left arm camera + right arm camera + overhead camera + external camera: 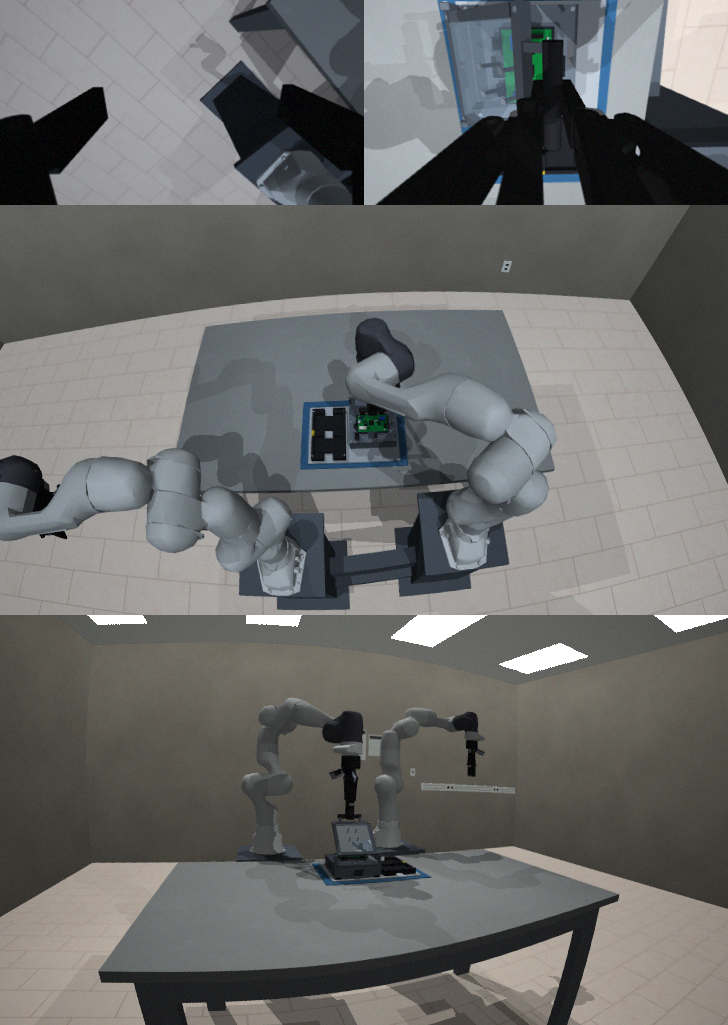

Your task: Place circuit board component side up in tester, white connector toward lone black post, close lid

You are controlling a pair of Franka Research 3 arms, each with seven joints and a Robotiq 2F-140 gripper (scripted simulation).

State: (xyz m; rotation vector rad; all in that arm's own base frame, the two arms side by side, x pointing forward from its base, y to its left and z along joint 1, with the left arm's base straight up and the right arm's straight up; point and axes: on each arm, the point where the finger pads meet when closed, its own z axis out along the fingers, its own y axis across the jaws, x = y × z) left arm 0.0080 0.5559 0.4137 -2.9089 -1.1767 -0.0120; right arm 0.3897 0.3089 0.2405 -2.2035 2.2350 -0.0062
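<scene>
The green circuit board lies in the tester, component side up. Its white connector is at the board's left in the top view. Pins, holes and the lone black post cannot be made out. The clear lid stands partly open, tilted over the board in the right wrist view. My right gripper is shut on the lid's black handle bar. My left gripper is open and empty, out over the floor beyond the table.
The black tray stands beside the tester, to its left in the top view, with no board in it. Both are on the pale plate with blue around it. The right arm reaches across and partly hides the lid.
</scene>
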